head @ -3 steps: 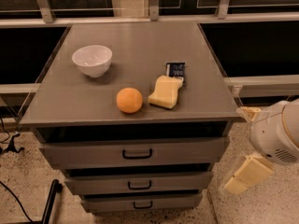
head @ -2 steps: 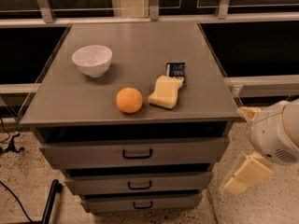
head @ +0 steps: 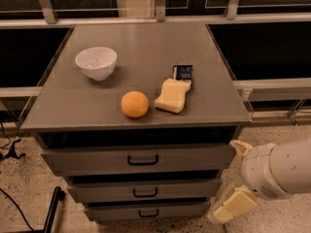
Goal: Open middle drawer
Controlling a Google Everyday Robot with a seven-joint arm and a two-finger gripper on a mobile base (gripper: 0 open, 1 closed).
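The middle drawer (head: 144, 189) is a flat grey front with a small black bar handle (head: 145, 192), set between the wide top drawer (head: 141, 158) and the narrow bottom drawer (head: 146, 210). All three drawers look shut. My gripper (head: 233, 205) hangs at the lower right, just to the right of the cabinet at the height of the lower drawers, apart from the handle. My white arm (head: 279, 169) comes in from the right edge.
On the grey cabinet top (head: 73, 101) stand a white bowl (head: 96, 62), an orange (head: 134, 104), a yellow sponge (head: 172, 95) and a small dark packet (head: 182, 73). A black stand (head: 51, 212) and cables lie on the floor at left. A railing runs behind.
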